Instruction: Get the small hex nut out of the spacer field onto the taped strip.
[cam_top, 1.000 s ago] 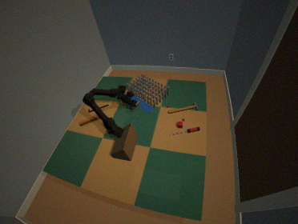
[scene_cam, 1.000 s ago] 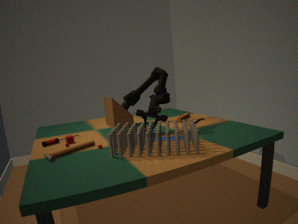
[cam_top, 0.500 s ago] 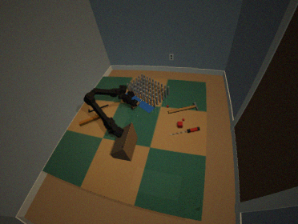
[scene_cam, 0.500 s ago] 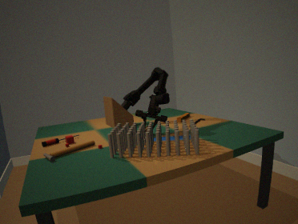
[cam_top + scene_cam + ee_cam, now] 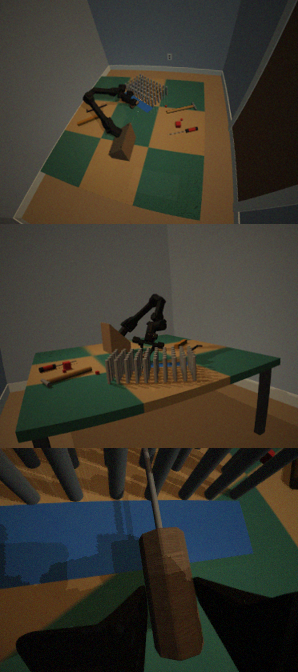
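My gripper [image 5: 134, 104] [image 5: 169, 586] is shut on the wooden handle of a tool [image 5: 172, 608] and holds it over the near edge of the blue taped strip [image 5: 146, 106] [image 5: 215, 528]. The tool's thin metal shaft [image 5: 156, 512] points forward across the strip and in between the front spacers [image 5: 165, 370] [image 5: 117, 473]; its far end is out of the wrist view. The spacers that show stand upright in rows. Whether the shaft touches a spacer is not clear. The hex nut cannot be made out in any view.
A hammer [image 5: 180, 109] [image 5: 68, 374], a red-handled screwdriver [image 5: 191, 130] [image 5: 48, 368] and a red cube [image 5: 178, 124] [image 5: 66, 365] with smaller red pieces lie to one side of the field. An orange-handled tool [image 5: 88, 120] lies beside the arm. A brown wedge block [image 5: 124, 145] [image 5: 112, 340] stands by the arm's base.
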Action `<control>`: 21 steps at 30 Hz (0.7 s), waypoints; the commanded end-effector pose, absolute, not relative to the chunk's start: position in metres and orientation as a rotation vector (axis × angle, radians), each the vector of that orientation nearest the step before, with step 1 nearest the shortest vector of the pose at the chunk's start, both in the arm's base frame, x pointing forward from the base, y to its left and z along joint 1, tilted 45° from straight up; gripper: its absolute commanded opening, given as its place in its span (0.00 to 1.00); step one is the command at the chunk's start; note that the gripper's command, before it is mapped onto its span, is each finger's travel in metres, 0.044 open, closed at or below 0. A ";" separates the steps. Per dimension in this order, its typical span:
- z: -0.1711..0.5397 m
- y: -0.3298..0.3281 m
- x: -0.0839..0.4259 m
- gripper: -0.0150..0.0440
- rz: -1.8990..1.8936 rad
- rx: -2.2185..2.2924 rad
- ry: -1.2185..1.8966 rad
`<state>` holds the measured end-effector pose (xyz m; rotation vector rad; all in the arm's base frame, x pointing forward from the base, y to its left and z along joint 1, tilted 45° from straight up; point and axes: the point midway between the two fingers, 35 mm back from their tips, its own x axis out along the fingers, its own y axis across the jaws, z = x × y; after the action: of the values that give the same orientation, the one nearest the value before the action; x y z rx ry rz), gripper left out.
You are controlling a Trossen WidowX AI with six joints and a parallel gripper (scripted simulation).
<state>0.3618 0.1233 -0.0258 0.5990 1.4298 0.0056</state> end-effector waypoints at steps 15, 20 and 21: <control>-0.032 0.123 0.369 0.25 0.008 0.600 1.424; -0.036 0.127 0.368 0.25 0.007 0.601 1.425; -0.037 0.128 0.368 0.25 0.007 0.601 1.425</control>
<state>0.3679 0.1266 -0.0346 0.5970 1.4276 0.0130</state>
